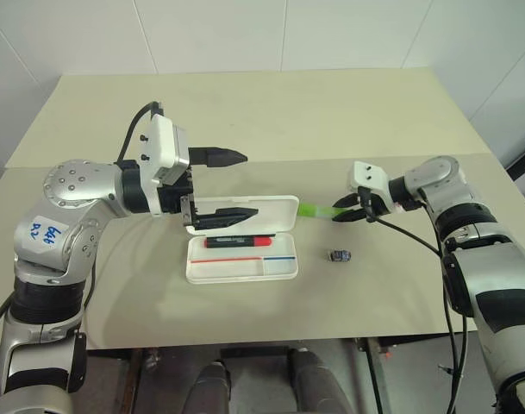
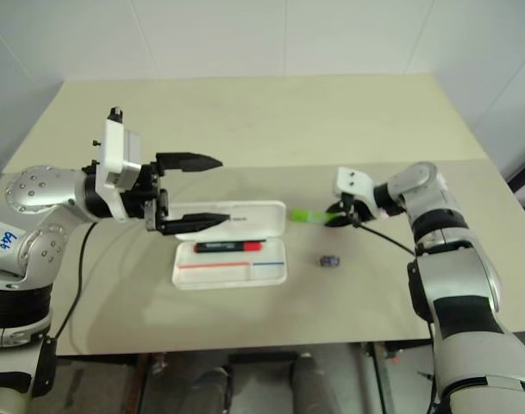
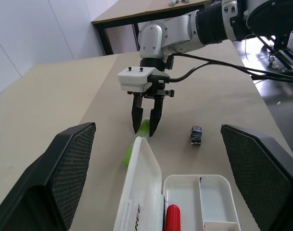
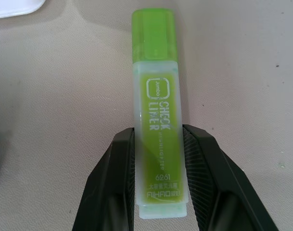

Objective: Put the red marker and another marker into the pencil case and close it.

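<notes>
1. Two markers are in view. The red marker (image 1: 237, 242) lies flat inside the tray of the pencil case (image 1: 241, 270), along its rear edge.
2. The pencil case sits open on the table (image 1: 245, 112); its lid (image 1: 279, 213) stands raised behind the tray.
3. The green highlighter (image 4: 156, 120) lies on the table just right of the lid, capped end toward the case.
4. The right gripper (image 1: 352, 210) has one finger on each side of the highlighter's rear end; both pads (image 4: 122, 163) appear to touch the barrel, though firm clamping cannot be confirmed.
5. The left gripper (image 2: 199, 191) is spread wide and holds nothing, positioned above the case lid.
6. A small dark lump (image 1: 340, 255) rests on the table right of the case, apart from it.
</notes>
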`<state>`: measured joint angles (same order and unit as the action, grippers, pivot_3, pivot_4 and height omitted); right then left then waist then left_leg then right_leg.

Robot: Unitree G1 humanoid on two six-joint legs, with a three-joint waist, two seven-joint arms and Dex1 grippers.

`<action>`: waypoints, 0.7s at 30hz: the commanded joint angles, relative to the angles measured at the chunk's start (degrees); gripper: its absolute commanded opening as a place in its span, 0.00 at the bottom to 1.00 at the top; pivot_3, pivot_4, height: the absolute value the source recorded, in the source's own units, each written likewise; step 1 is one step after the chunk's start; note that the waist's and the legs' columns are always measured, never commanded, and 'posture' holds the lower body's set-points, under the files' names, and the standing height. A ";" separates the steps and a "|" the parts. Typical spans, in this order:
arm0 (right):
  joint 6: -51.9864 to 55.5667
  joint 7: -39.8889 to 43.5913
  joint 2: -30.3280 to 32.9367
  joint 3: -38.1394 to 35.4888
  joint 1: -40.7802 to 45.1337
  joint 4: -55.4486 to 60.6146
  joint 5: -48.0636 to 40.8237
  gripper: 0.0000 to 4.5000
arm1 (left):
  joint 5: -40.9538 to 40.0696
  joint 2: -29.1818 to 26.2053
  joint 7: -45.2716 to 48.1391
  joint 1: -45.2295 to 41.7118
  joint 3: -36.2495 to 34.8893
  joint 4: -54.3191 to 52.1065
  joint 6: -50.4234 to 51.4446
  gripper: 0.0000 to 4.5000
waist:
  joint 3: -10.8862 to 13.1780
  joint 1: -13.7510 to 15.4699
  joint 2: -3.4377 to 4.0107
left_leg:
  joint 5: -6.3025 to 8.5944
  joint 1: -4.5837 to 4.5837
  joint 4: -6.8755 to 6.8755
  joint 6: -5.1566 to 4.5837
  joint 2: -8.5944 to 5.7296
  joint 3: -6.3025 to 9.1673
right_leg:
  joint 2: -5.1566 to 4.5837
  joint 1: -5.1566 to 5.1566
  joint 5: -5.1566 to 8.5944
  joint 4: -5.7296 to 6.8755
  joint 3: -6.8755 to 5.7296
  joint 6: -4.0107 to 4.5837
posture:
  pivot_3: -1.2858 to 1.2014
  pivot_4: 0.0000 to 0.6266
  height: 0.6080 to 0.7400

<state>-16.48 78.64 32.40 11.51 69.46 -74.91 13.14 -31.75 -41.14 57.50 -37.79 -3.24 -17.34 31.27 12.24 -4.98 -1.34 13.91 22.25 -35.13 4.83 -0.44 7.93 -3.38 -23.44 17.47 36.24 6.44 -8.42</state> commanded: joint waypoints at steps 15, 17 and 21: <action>-2.22 5.90 12.10 -5.33 -3.46 8.61 -5.68 0.24 | -0.43 1.39 1.71 -0.46 1.75 0.45 -1.42 1.00 | 0.00 0.17 0.00 | 0.00 0.02 -0.02 0.00 -0.01 0.00 | -0.01 -0.02 0.00 0.04 0.00 0.00 | 0.52 0.24 1.00; -1.54 7.35 13.83 -5.47 -5.12 10.90 -6.49 0.24 | -0.29 1.53 2.05 -0.65 1.89 0.81 -1.59 1.00 | 0.00 0.20 0.00 | 0.00 0.02 -0.02 0.00 -0.02 -0.01 | -0.01 -0.01 0.00 0.02 0.00 0.00 | 0.52 0.24 1.00; 1.21 10.60 18.08 -6.43 -9.87 17.59 -8.84 0.24 | -0.28 1.89 2.76 -1.19 2.12 1.81 -1.94 1.00 | 0.01 0.22 0.01 | 0.00 0.01 -0.03 0.00 -0.02 -0.02 | -0.01 -0.01 0.00 0.04 0.01 -0.01 | 0.52 0.24 1.00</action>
<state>-16.31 85.96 48.63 6.51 59.46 -60.70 6.39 -31.69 -39.17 59.72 -37.97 -0.68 -14.81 30.47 12.24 -4.76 -1.33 13.90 22.26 -35.17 4.83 -0.45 7.91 -3.39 -23.45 17.47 36.29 6.45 -8.43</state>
